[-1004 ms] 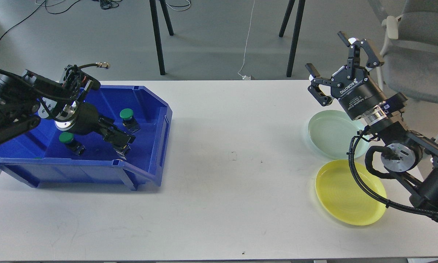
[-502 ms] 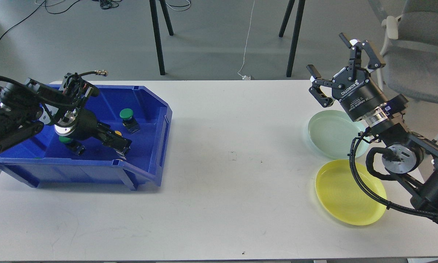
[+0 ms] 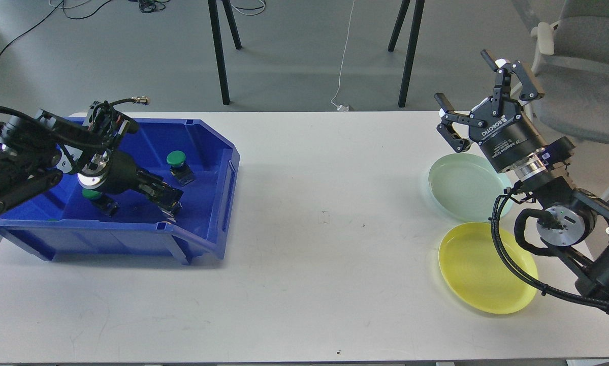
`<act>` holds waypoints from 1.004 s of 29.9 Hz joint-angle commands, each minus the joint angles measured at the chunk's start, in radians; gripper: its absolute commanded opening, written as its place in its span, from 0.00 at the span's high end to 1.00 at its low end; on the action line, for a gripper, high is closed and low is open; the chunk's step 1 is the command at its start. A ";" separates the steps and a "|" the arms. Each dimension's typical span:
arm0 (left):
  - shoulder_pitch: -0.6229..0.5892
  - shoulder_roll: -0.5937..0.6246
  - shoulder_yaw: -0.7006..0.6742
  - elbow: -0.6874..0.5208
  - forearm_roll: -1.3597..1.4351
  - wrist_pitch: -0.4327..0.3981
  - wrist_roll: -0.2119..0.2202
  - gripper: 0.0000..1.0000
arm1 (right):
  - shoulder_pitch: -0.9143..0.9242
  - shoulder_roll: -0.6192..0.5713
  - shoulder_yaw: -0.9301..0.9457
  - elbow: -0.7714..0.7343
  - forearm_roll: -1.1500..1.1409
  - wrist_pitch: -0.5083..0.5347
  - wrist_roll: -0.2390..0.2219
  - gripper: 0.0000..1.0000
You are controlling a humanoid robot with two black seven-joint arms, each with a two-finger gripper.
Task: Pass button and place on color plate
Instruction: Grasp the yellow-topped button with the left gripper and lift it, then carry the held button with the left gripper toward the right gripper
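Observation:
A green button [image 3: 176, 159] stands on its black base inside the blue bin [image 3: 202, 133]. A second green button [image 3: 92, 194] lies partly hidden under my left arm. My left gripper [image 3: 168, 197] reaches down into the bin, right of that second button and below the first. Its fingers are a dark mass, so I cannot tell whether they hold anything. My right gripper [image 3: 464, 76] is open and empty, raised above the far edge of the pale green plate [image 3: 454, 185]. A yellow plate [image 3: 474, 269] lies in front of the green one.
The bin sits at the table's left, its open front facing right. A grey chair [image 3: 583, 76] stands behind my right arm. Black stand legs [image 3: 218, 51] rise beyond the table's far edge. The white table [image 3: 324, 244] stretches between bin and plates.
My left gripper has sunk lower into the bin and drawn slightly left, covering more of the second green button. My right gripper has shifted a little to the right, still open.

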 commanded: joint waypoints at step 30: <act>0.032 0.210 -0.522 -0.426 -0.682 -0.016 0.000 0.93 | -0.086 0.012 0.133 -0.051 -0.020 0.012 0.000 0.01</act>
